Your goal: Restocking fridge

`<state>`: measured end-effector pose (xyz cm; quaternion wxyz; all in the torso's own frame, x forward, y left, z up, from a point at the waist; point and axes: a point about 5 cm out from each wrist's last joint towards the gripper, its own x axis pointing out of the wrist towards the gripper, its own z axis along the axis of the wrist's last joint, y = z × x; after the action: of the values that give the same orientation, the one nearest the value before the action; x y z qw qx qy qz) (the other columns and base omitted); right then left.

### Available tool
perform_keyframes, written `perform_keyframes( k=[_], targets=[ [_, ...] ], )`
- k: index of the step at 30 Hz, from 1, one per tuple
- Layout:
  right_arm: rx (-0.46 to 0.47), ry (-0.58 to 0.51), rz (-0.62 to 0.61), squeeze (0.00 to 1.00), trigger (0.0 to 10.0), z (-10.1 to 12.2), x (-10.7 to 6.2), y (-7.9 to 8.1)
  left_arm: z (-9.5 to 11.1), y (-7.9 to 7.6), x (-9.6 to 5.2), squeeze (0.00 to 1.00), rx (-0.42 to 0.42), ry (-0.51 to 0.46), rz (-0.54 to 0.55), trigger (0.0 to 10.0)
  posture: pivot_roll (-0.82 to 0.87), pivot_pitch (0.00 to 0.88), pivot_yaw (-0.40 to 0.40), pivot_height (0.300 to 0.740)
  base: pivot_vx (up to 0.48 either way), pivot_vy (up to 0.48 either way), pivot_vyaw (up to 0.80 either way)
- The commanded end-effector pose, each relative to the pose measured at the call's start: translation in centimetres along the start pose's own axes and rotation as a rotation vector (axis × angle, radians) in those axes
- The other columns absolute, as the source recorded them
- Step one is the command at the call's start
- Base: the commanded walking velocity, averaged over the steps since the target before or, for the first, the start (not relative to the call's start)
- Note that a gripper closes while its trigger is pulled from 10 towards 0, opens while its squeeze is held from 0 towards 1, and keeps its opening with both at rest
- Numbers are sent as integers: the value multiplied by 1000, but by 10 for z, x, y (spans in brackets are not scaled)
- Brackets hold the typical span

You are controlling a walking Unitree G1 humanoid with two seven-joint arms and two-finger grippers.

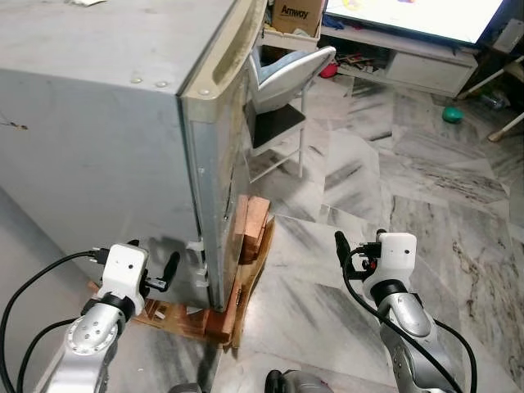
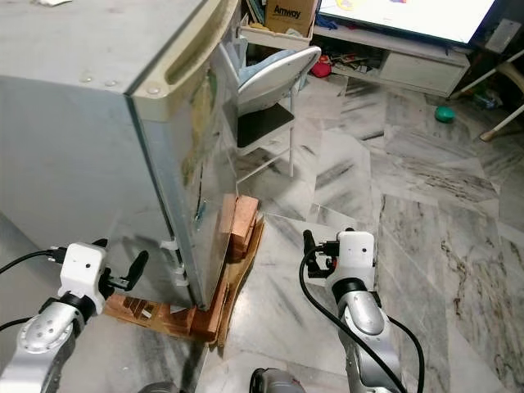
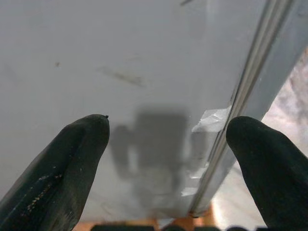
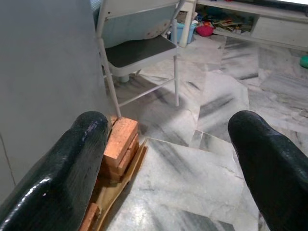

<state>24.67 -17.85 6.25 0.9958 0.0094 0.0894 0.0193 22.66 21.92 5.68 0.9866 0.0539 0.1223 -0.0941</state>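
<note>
Left claw (image 3: 168,159) gapes beside the fridge (image 1: 98,123), right claw (image 4: 168,159) likewise.

Two silver, ribbed metal arms, each ending in a white boxy wrist housing. Left gripper (image 1: 168,273) and right gripper (image 1: 341,246): long, rounded black fingers (image 4: 79,159), glossy and lightly dust-flecked. Black cables loop from each wrist housing.
</note>
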Motion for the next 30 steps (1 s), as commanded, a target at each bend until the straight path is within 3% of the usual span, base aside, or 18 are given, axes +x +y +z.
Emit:
perform_keyframes(
  k=[1,6,14,21,30],
  targets=[
    [-8,-6,-15,0,10000,3,-1,-5,11,-1,-1,0,-24,-43,2,10000,59,64,-79,740,0,0,0],
    [-11,-4,-8,0,10000,3,0,-4,16,-17,-3,0,-34,-78,-34,10000,61,64,-81,740,0,-170,0],
    [-14,12,4,0,10000,0,1,-2,12,-28,-6,0,-46,-57,-60,10000,61,62,-83,740,0,-322,0],
    [-12,15,7,0,10000,1,2,-1,13,-26,-6,0,-45,-57,-43,10000,63,61,-83,740,0,-228,0],
    [-15,19,9,0,10000,0,2,-1,14,-5,-2,0,-20,-54,83,10000,62,57,-82,740,0,0,0]
  ],
)
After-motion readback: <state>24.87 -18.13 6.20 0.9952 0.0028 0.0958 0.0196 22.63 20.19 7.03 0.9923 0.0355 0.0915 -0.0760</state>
